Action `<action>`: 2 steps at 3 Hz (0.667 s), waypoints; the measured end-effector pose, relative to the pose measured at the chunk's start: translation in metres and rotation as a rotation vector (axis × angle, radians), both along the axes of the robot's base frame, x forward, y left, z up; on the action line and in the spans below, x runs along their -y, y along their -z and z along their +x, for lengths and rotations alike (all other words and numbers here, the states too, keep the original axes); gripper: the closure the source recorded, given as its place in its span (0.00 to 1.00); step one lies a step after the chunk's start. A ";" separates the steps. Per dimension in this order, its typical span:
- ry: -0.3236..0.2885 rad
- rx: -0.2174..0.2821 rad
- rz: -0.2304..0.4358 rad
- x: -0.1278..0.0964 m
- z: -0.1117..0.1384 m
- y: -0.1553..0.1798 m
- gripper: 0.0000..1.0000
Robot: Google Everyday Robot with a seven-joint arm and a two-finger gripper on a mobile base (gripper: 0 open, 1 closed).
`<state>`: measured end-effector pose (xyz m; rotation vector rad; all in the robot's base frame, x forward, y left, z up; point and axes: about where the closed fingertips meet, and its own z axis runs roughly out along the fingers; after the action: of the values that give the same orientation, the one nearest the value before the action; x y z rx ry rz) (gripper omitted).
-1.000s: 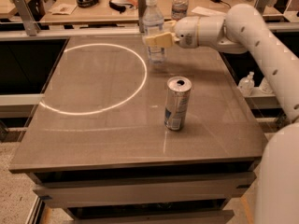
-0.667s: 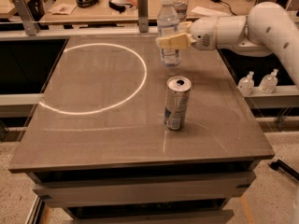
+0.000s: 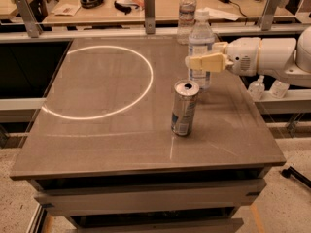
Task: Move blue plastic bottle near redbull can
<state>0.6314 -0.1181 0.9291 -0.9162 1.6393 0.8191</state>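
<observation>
The blue plastic bottle, clear with a white cap and a pale label, is upright at the right side of the brown table. My gripper reaches in from the right and is shut on the bottle at mid height, one cream finger in front of it and one behind. The bottle's base is at or just above the table top. The redbull can, silver with blue patches and an open top, stands upright just in front of the bottle, a short gap apart.
A bright ring of light lies on the table's left half. A second clear bottle stands at the table's back edge. Small bottles sit off the right edge, under my arm.
My gripper has carried the bottle from the table's back edge to the right and forward, so it now stands close behind the can. The can has not moved.
</observation>
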 end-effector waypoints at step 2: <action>0.019 -0.052 0.015 0.012 -0.036 0.028 1.00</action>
<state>0.5952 -0.1302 0.9013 -0.8748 1.6820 0.8471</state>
